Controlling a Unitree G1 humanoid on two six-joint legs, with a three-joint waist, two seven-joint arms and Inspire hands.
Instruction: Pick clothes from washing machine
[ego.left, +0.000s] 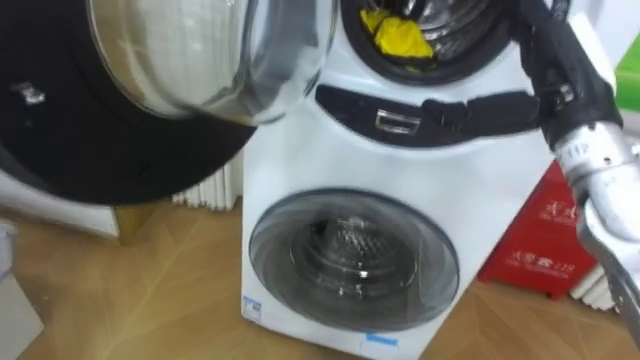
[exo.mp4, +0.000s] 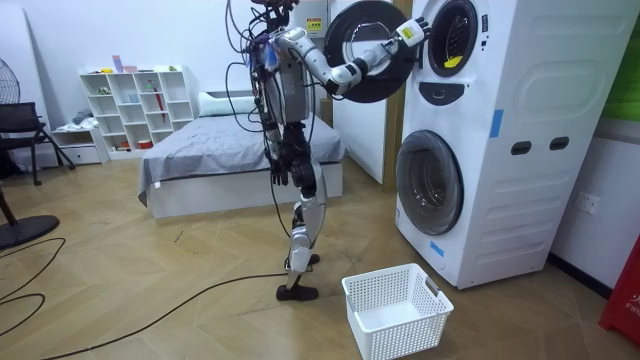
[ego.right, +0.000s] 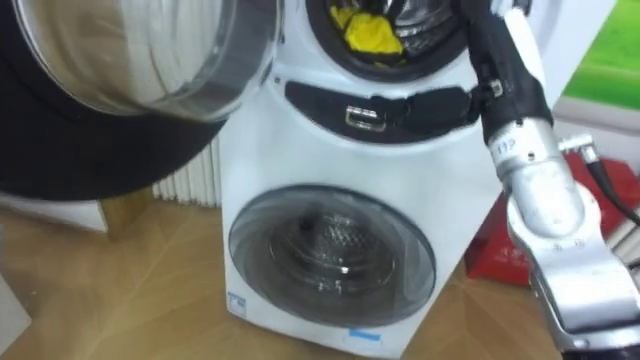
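A yellow cloth (ego.left: 398, 35) lies at the front lip of the upper drum of the stacked white washing machine (ego.left: 300, 150); in the room view the cloth (exo.mp4: 452, 62) shows in the round opening. The upper door (ego.left: 190, 60) stands swung open to the left, its glass bowl facing me. My right arm rises from the lower right, past the black control strip, up to the drum's right rim. My right hand (exo.mp4: 408, 32) is at the edge of the opening in the room view, too small there to read.
The lower drum's door (ego.left: 350, 255) is closed. A white laundry basket (exo.mp4: 395, 310) sits on the wood floor in front of the machine, near my feet. A red box (ego.left: 545, 240) stands at the machine's right and a white radiator (ego.left: 215, 190) at its left.
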